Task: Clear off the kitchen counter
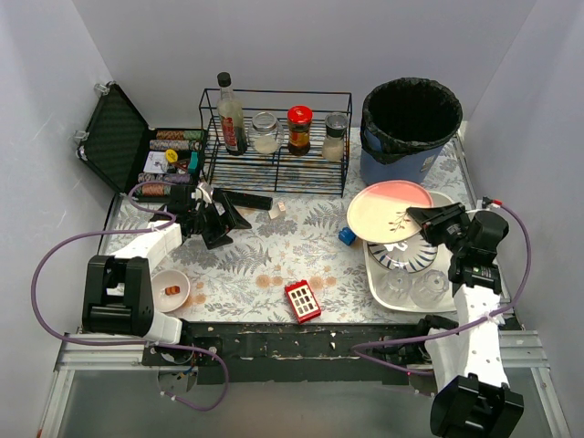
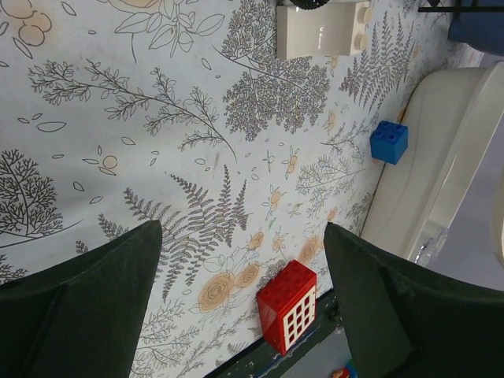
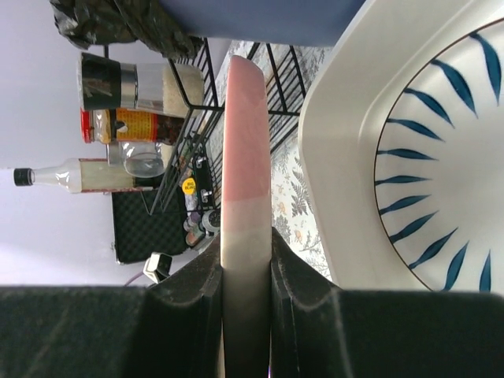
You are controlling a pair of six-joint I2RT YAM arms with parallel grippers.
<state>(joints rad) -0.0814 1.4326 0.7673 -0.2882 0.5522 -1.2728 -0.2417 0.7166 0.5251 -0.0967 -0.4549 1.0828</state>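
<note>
The kitchen counter (image 1: 274,251) has a grey fern pattern with orange-brown flowers, and fills the left wrist view (image 2: 157,118). My right gripper (image 1: 424,217) is shut on the rim of a pink-and-cream plate (image 1: 388,208), held edge-on in the right wrist view (image 3: 246,118) above the far end of a white tub (image 1: 374,274). My left gripper (image 1: 226,219) is open and empty (image 2: 240,228), hovering over the counter's left half. A red brick (image 1: 302,300) lies at the near edge, between the open fingers in the left wrist view (image 2: 289,313).
A blue brick (image 1: 347,235) lies beside the tub and a white brick (image 1: 277,209) near the black wire rack (image 1: 274,91). The tub holds a blue-striped plate (image 1: 406,255) and glasses (image 1: 415,287). A small bowl (image 1: 171,289) sits near left. A lined bin (image 1: 411,114) stands far right, an open black case (image 1: 117,137) far left.
</note>
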